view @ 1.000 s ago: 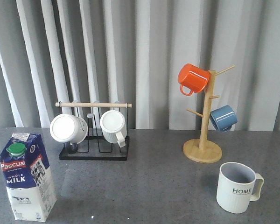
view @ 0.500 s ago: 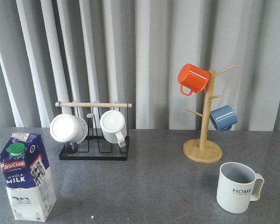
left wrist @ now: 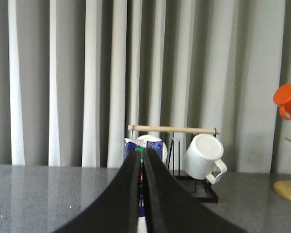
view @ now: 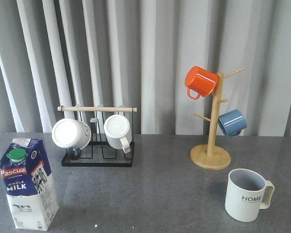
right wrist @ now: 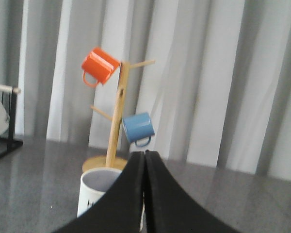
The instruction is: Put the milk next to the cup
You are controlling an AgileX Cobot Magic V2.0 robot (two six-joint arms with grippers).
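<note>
The milk [view: 28, 183] stood upright at the near left of the surface [view: 155, 194], well apart from the cup [view: 247, 194] at the near right. Both claws were clenched and held nothing: the left claw [left wrist: 141, 160] aimed at the carton, the right claw [right wrist: 145, 160] at the cup. The tall carton could topple if gripped high or slid, and a careless set-down might knock the cup or the wooden mug tree [view: 211, 145] behind it.

"pascual" and "whole milk" on the milk carton [view: 28, 184], "home" on the cup [view: 247, 195]
</note>
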